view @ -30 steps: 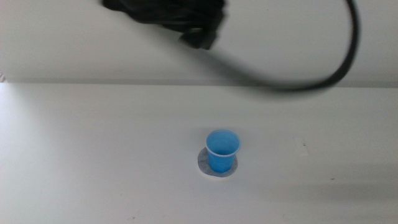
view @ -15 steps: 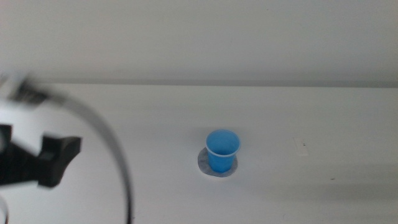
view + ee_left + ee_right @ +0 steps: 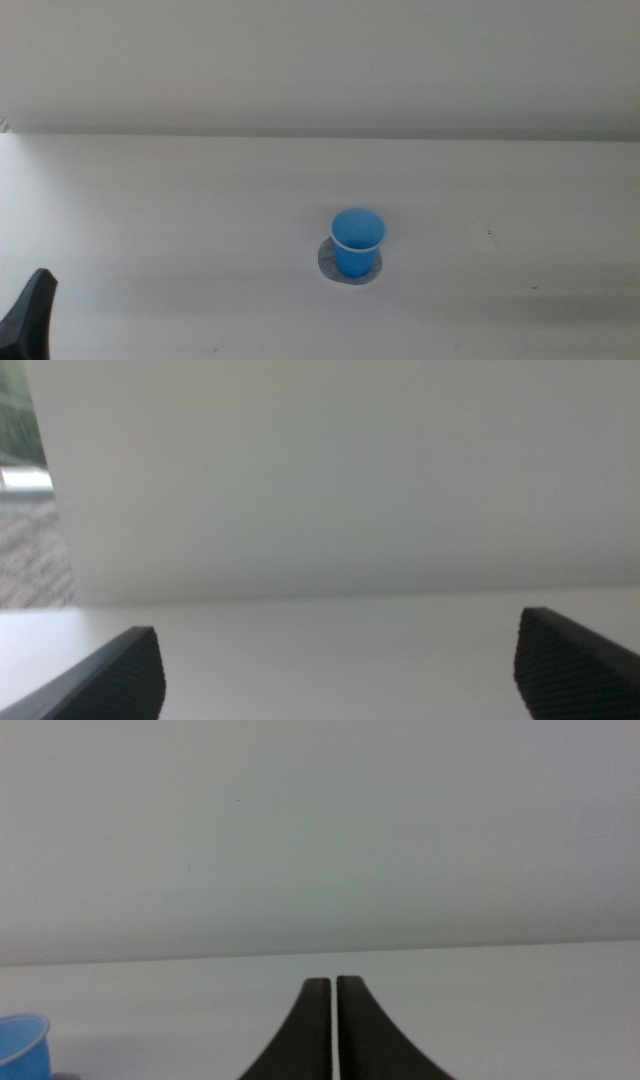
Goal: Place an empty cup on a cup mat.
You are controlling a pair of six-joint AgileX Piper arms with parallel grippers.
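Blue cup (image 3: 358,244) stands upright on the grey cup mat (image 3: 326,262), mid desk (image 3: 150,220). My left end effector (image 3: 340,675) is spread wide at the near left corner; the right end effector (image 3: 334,1030) is closed tight, empty. I think a careless swing could tip the cup.

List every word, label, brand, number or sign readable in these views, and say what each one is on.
None: no readable text in any view.
The cup: plain blue, no print or label.
The cup mat: speckled grey, no marking.
The table: plain white; one small dark speck right of the cup, not lettering.
The left gripper and right gripper: dark, no lettering visible.
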